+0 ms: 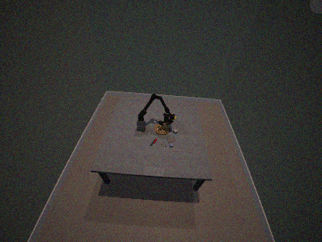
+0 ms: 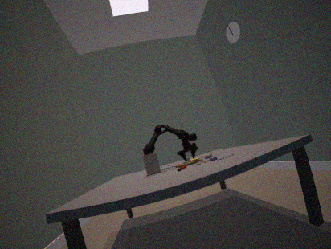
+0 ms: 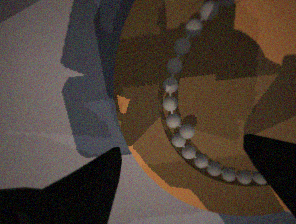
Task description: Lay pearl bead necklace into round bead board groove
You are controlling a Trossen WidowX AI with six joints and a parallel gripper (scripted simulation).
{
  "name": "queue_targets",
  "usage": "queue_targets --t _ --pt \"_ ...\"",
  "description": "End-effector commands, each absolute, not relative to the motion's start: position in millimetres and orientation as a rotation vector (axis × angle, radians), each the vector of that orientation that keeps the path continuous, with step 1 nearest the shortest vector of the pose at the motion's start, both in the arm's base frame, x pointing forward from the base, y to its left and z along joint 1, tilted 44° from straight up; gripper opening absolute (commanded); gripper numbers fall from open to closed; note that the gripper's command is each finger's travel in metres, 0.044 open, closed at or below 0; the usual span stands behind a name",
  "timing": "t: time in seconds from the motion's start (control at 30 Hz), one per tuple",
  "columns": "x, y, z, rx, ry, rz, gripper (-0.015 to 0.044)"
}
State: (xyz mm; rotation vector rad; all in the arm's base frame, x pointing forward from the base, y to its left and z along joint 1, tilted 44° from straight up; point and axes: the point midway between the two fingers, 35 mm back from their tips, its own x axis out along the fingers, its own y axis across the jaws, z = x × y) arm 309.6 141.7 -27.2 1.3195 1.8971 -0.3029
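Note:
The round bead board is orange-brown and lies on the table under the arm. The pearl bead necklace shows in the wrist view as a curved row of grey-white beads running from the top, down the left and along the bottom, in or along the dark groove. One bead sits just inside the row at the lower left, beside the others. My gripper is open wide and low over the board, with no bead gripped between its fingers. The right finger hides the row's lower right end; the rest runs out of the wrist view.
A red-handled tool lies on the table near the board. A small pale block lies right of the board, and a small bluish item lies farther out. Shadows cover much of the board.

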Motion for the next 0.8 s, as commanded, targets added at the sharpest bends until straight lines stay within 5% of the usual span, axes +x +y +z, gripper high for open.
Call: queue_targets --t 0.0,0.57,0.63,0.77 --pt "310 140 -25 1.314 1.896 -0.305 0.0440" --pt "310 140 -24 1.314 1.896 -0.305 0.0440" --pt "311 136 -23 1.299 1.893 -0.284 0.0387" --pt "315 113 -12 1.212 1.879 -0.161 0.0380"
